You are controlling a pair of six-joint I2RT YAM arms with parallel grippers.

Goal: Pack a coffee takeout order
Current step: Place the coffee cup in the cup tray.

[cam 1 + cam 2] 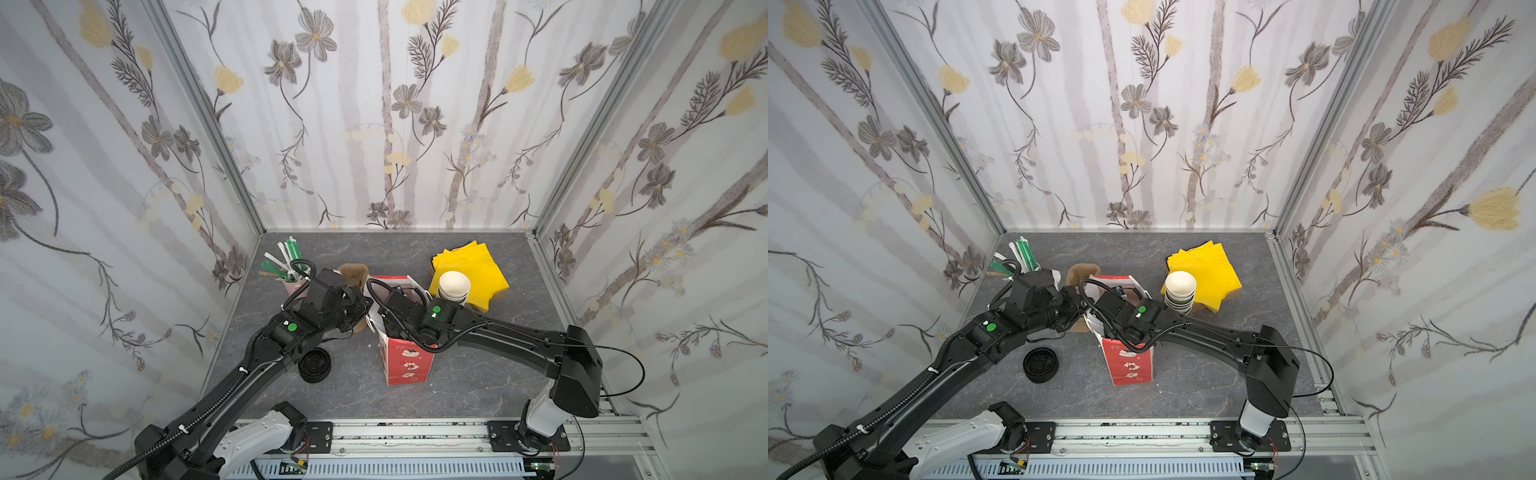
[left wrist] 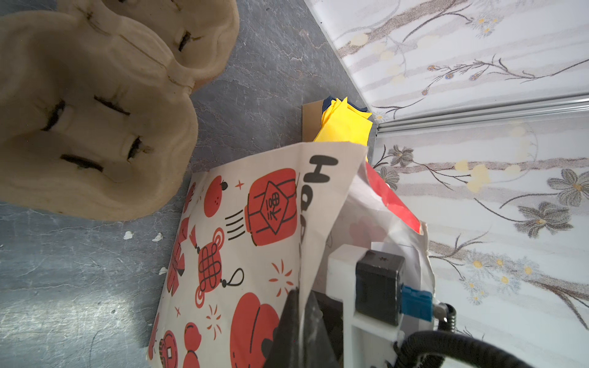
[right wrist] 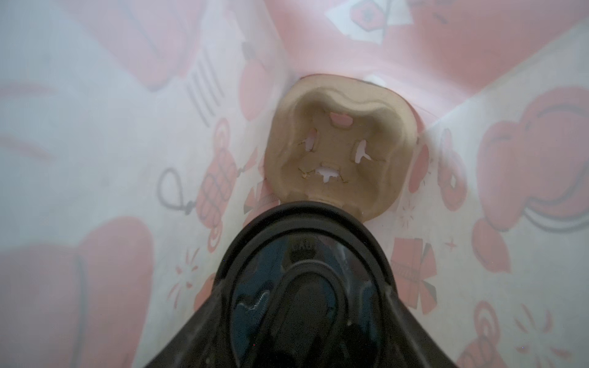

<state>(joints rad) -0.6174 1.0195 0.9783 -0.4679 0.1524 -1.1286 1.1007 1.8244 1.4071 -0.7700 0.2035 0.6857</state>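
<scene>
The red bag (image 1: 409,361) stands upright and open near the middle of the worktop (image 1: 478,386). The left claw (image 2: 298,299) is pinched together on the bag's left rim, with the printed paper caught between its fingertips, as the left wrist view shows. The right arm reaches down through the bag's mouth in both top views. Inside the bag, the right wrist view shows the right claw (image 3: 302,251) clamped on the black-lidded cup (image 3: 299,286), a dark finger on each side of the lid. The tan carrier (image 3: 338,143) lies at the bottom of the bag with one empty pocket in sight beyond the cup. Whether the cup already sits in the other pocket cannot be told. A pile of yellow napkins (image 1: 473,270) lies toward the back right corner, and a stack of white cups (image 1: 454,289) stands just beside it, next to the bag's right side. Green straws (image 1: 286,266) stand in a pink holder near the back left corner. Spare carriers (image 2: 95,111) lie just behind the left claw, near the bag. A stack of black lids (image 1: 314,365) lies toward the left edge, just to the right of the left arm.
</scene>
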